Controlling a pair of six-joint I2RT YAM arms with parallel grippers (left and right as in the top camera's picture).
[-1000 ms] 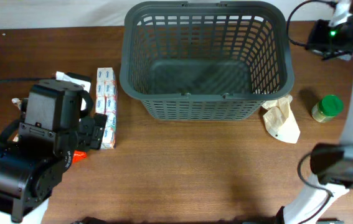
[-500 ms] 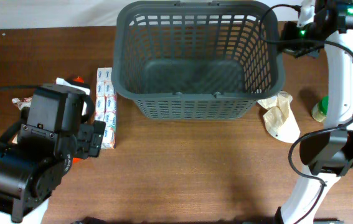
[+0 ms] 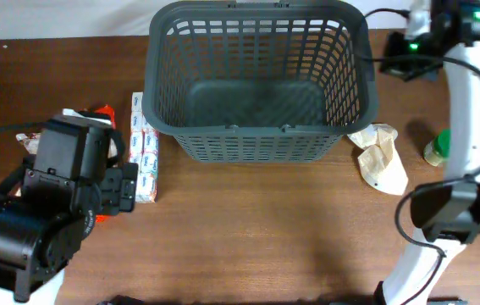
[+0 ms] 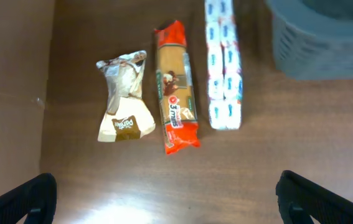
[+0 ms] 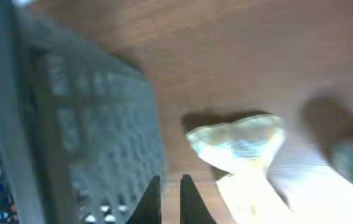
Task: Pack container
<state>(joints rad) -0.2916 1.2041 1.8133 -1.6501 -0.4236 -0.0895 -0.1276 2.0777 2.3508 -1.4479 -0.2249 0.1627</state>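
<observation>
The dark grey basket [image 3: 256, 142] stands empty at the back middle of the table; its corner shows in the left wrist view [image 4: 325, 37] and its right wall in the right wrist view [image 5: 76, 124]. My right gripper [image 5: 170, 193] has its fingers almost together, holds nothing, and sits just outside the basket's right wall; overhead it is at the basket's far right corner [image 3: 383, 61]. My left gripper [image 4: 176, 208] [image 3: 125, 191] is wide open and empty over the snacks, left of the basket.
A white-and-blue wafer pack [image 4: 224, 68], a red biscuit pack [image 4: 176, 87] and a brown-and-white bag [image 4: 123, 99] lie left of the basket. A crumpled cream bag [image 3: 381, 157] and a green-lidded jar [image 3: 437, 148] lie to its right.
The basket has slid to the left and a little toward the back, with the right arm moving left beside it. The left arm has barely moved.
</observation>
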